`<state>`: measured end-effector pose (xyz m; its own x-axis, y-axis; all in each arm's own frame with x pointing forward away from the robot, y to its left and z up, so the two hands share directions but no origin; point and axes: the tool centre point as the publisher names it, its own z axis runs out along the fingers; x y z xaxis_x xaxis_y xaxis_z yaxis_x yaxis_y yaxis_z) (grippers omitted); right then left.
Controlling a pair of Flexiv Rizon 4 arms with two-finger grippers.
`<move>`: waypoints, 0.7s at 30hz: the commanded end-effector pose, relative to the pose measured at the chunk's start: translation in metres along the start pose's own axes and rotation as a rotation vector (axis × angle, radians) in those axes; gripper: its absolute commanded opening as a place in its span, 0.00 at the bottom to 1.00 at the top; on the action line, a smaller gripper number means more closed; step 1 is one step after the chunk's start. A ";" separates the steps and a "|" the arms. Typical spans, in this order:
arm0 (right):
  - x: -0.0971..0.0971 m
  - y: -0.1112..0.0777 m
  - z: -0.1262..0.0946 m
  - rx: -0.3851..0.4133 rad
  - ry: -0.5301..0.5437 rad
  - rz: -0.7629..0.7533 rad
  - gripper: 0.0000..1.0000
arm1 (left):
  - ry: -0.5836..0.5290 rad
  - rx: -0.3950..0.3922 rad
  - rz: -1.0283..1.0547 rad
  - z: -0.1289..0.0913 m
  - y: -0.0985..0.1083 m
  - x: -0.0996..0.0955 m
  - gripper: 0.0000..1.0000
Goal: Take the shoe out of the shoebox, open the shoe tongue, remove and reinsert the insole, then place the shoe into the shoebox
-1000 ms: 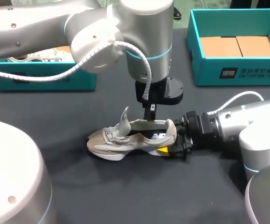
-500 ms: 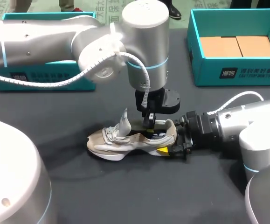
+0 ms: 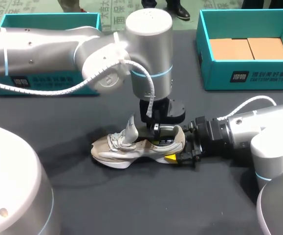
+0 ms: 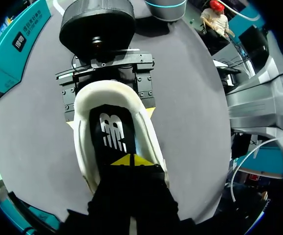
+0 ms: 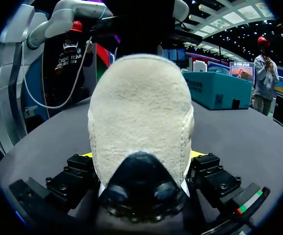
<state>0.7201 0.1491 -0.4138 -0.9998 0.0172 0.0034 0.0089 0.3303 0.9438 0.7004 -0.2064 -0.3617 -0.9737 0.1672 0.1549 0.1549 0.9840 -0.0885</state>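
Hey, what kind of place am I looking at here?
Probably a robot test bench, not a shop: a dark table, two teal shoeboxes, and a sneaker with the right gripper clamped on its heel and the left gripper down in its opening.

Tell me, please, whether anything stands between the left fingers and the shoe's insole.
Nothing visible does. The tongue stands raised off the opening of the shoe, and the left fingers hang directly over the bare black insole.

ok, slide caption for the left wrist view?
Left claw inside the shoe opening, over the black insole; right claw clamps the heel.
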 end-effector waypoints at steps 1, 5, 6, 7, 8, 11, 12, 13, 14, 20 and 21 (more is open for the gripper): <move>0.001 -0.001 0.003 0.004 -0.001 0.001 0.00 | 0.008 -0.001 -0.004 0.003 0.002 0.002 0.00; 0.001 -0.001 0.003 0.004 -0.001 0.001 0.00 | 0.031 -0.008 -0.006 0.009 0.004 0.003 0.00; 0.001 -0.001 0.003 0.004 -0.001 0.001 0.00 | 0.038 -0.010 -0.005 0.010 0.005 0.004 0.00; 0.001 -0.001 0.003 0.004 -0.001 0.001 0.00 | 0.040 -0.011 -0.006 0.011 0.007 0.005 0.00; 0.001 -0.001 0.003 0.004 -0.001 0.001 0.00 | 0.043 -0.013 -0.010 0.012 0.008 0.006 0.00; 0.001 -0.001 0.003 0.004 -0.001 0.001 0.00 | 0.056 -0.017 -0.019 0.014 0.013 0.008 0.00; 0.001 -0.001 0.003 0.004 -0.001 0.001 0.00 | 0.058 -0.020 -0.022 0.016 0.015 0.009 0.00; 0.001 -0.001 0.003 0.004 -0.001 0.001 0.00 | 0.064 -0.022 -0.025 0.017 0.016 0.010 0.00; 0.001 -0.001 0.003 0.004 -0.001 0.001 0.00 | 0.070 -0.022 -0.023 0.018 0.017 0.011 0.00; 0.001 -0.001 0.003 0.004 -0.001 0.001 0.00 | 0.071 -0.015 -0.013 0.023 0.020 0.022 0.00; 0.001 -0.001 0.003 0.004 -0.001 0.001 0.00 | 0.054 -0.020 -0.019 0.024 0.020 0.024 0.00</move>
<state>0.7200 0.1492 -0.4138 -0.9999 0.0169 0.0031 0.0085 0.3303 0.9438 0.6836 -0.1881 -0.3812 -0.9594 0.1576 0.2338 0.1465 0.9871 -0.0643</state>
